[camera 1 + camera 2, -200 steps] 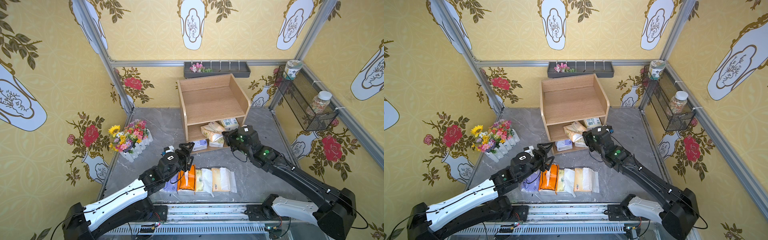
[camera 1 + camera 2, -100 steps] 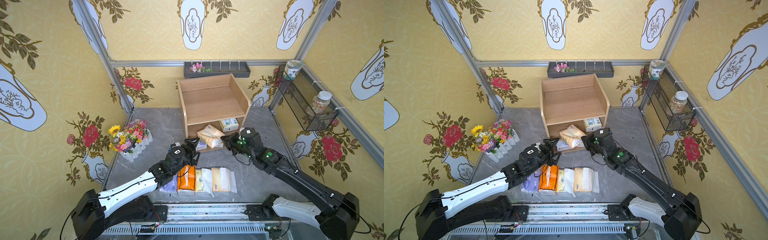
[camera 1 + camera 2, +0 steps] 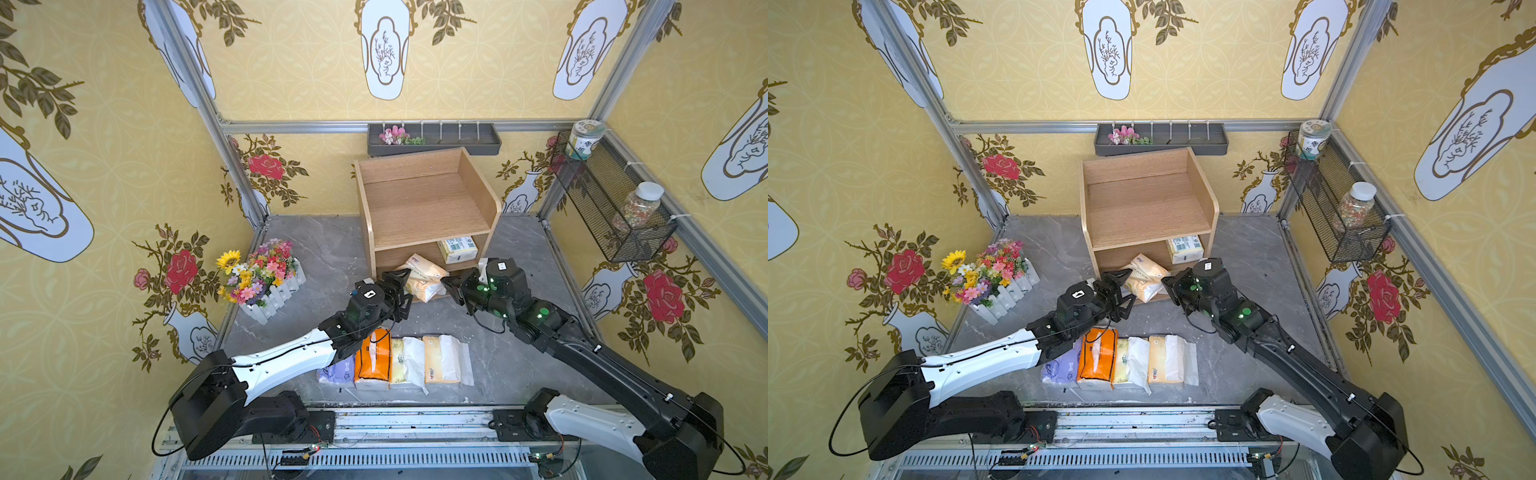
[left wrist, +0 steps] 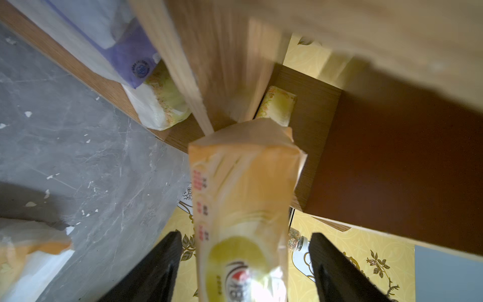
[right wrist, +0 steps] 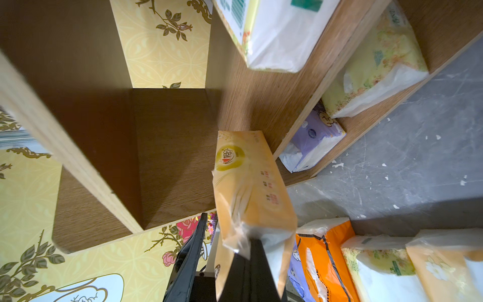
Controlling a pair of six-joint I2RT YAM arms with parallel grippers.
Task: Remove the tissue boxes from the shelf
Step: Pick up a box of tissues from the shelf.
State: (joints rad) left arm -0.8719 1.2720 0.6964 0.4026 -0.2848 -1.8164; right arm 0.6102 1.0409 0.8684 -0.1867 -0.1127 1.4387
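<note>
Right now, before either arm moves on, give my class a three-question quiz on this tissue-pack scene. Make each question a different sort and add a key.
1. Counting the orange pack, how many tissue packs lie in the row on the floor in front of the shelf? A three; B four; C six.
2. True or false: the shelf's top tier holds a tissue pack.
3. Fill in: the left tool stands open around one end of the peach pack; the ____ tool clamps the other end.

Key
1. B
2. False
3. right tool
</note>
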